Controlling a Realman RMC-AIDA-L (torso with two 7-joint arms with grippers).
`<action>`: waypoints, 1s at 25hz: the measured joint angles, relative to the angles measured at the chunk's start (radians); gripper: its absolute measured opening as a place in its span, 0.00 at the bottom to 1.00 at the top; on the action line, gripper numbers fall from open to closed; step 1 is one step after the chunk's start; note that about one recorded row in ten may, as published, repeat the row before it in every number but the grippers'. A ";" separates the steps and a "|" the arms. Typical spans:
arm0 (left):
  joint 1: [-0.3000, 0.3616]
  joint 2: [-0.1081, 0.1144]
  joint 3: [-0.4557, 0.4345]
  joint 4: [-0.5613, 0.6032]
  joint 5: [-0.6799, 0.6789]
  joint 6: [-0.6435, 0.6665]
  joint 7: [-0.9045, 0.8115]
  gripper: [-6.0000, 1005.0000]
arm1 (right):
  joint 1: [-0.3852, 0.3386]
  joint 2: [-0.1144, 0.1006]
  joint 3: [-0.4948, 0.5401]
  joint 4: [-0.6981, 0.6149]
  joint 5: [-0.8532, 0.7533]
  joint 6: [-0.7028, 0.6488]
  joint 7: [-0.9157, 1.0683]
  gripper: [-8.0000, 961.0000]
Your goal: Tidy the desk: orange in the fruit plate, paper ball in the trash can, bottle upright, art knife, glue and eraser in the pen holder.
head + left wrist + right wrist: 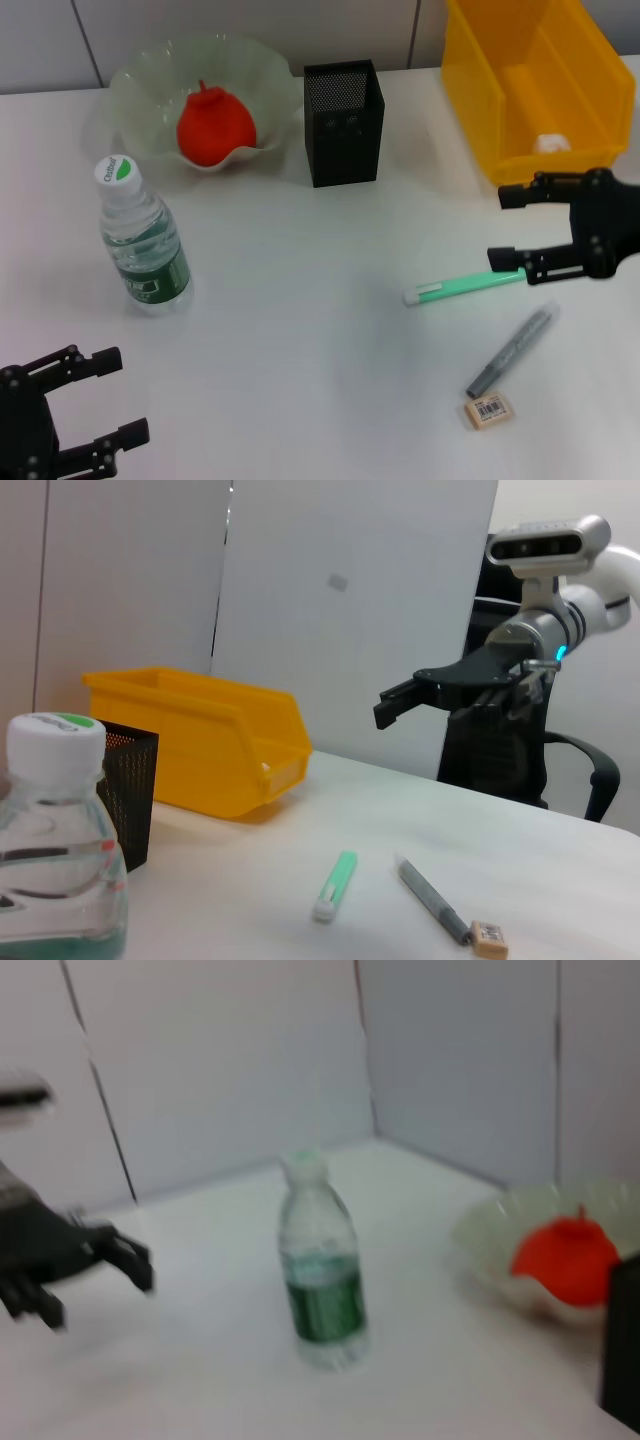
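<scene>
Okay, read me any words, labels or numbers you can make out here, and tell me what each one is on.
Bottle cap: a printed green word, too small to read.
Bottle's dark green label: print too blurred to read.
Eraser sticker: a barcode with digits too small to read.
Nothing else carries visible text.

The trash can [530, 90] is cut off at the head view's top edge.
</scene>
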 joint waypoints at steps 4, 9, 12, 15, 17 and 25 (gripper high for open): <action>-0.010 0.001 0.002 -0.015 0.000 -0.002 0.003 0.78 | 0.061 0.003 -0.043 -0.140 -0.134 -0.005 0.125 0.88; -0.013 0.002 -0.002 -0.016 0.001 -0.002 0.004 0.78 | 0.136 0.002 -0.177 -0.261 -0.282 -0.008 0.265 0.88; -0.013 0.001 -0.003 -0.016 0.001 -0.002 0.004 0.78 | 0.186 -0.001 -0.233 -0.293 -0.360 -0.009 0.319 0.87; -0.014 0.000 -0.003 -0.017 0.001 -0.003 0.003 0.78 | 0.237 -0.002 -0.306 -0.317 -0.442 -0.009 0.369 0.87; -0.014 0.000 -0.003 -0.017 0.001 -0.003 0.002 0.78 | 0.248 -0.002 -0.326 -0.319 -0.460 -0.006 0.380 0.87; -0.015 0.000 -0.003 -0.017 0.000 -0.006 0.003 0.78 | 0.347 0.024 -0.502 -0.280 -0.606 0.032 0.442 0.87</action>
